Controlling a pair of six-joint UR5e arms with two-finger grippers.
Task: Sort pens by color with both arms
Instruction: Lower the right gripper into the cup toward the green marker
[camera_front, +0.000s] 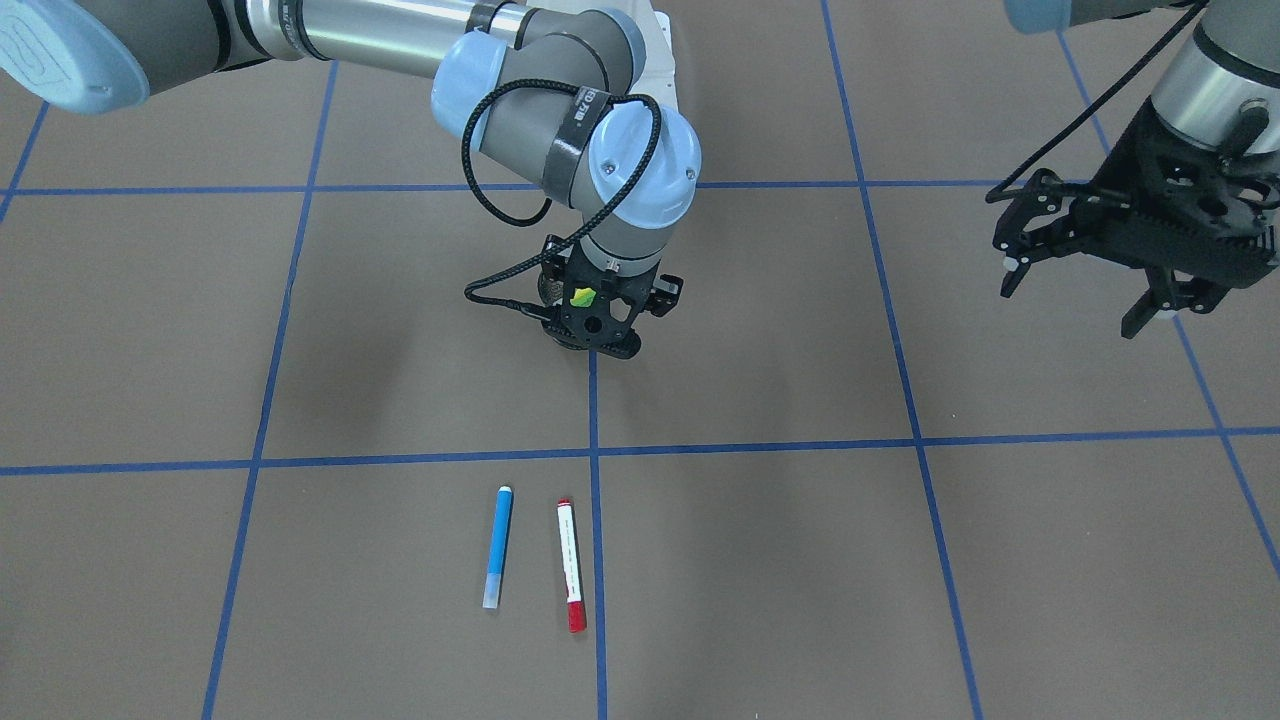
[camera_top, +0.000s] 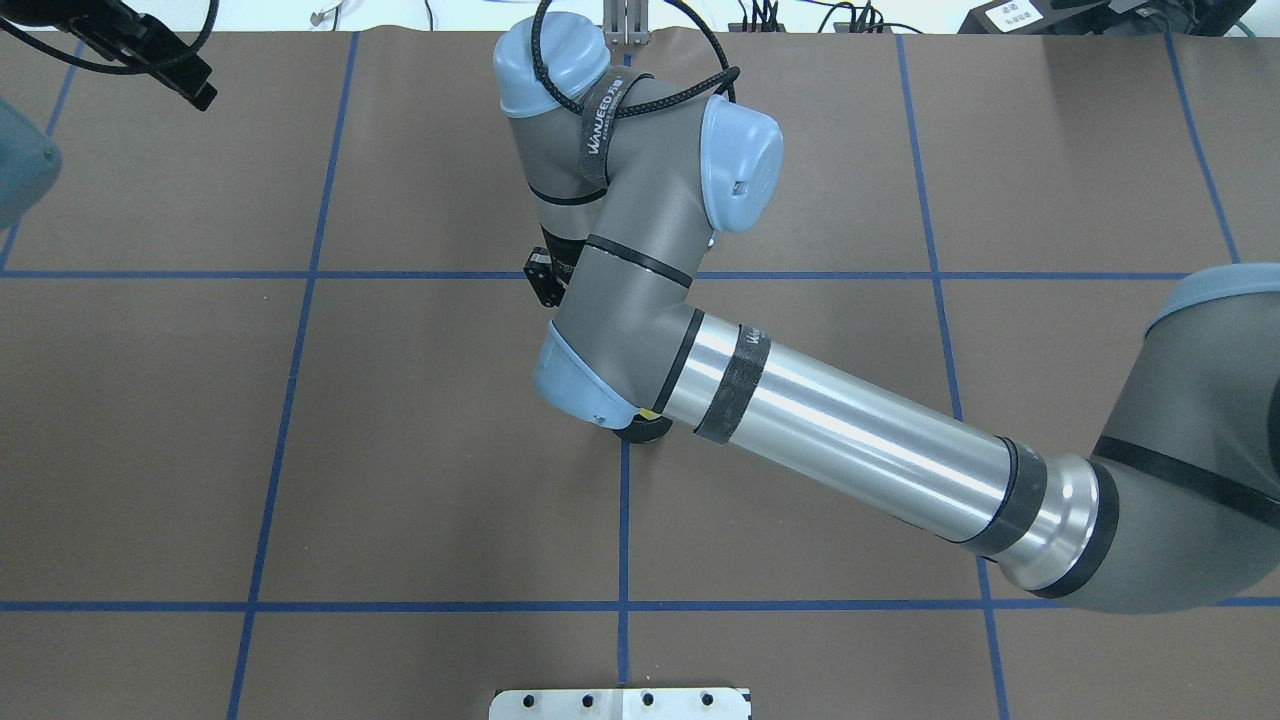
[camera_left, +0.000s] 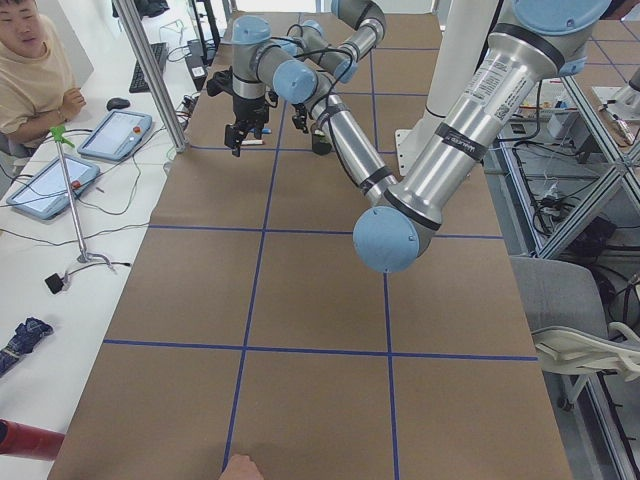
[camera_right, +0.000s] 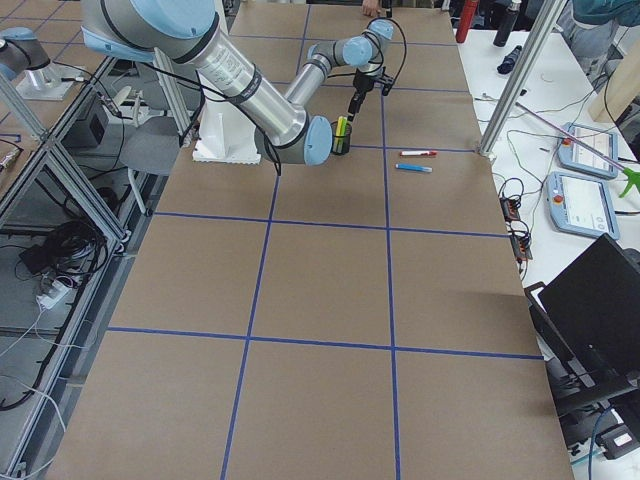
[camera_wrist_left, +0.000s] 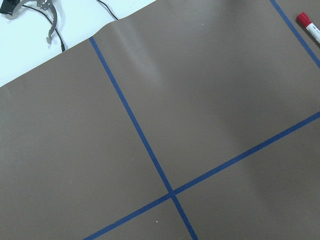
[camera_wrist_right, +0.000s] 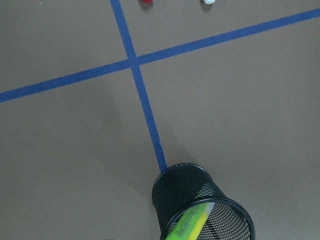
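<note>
A blue pen (camera_front: 498, 547) and a white pen with red caps (camera_front: 571, 565) lie side by side on the brown table (camera_front: 800, 560); the red cap (camera_wrist_left: 306, 23) also shows in the left wrist view. A light green pen (camera_wrist_right: 192, 222) leans inside the black mesh cup (camera_wrist_right: 200, 205), and a yellow sliver (camera_top: 650, 412) peeks out beside the right arm's elbow (camera_top: 580, 375). My right gripper (camera_front: 603, 335) hangs just above the cup; its fingertips are hidden, so I cannot tell its state. My left gripper (camera_front: 1072, 308) hovers high, far off to the side, open and empty.
Blue tape lines (camera_front: 594, 455) divide the table into squares. The white base stand (camera_top: 620, 703) sits at the robot's edge. A seated person (camera_left: 35, 70) and two tablets (camera_left: 115, 135) are beyond the far side; a hand (camera_left: 240, 466) touches the table's end.
</note>
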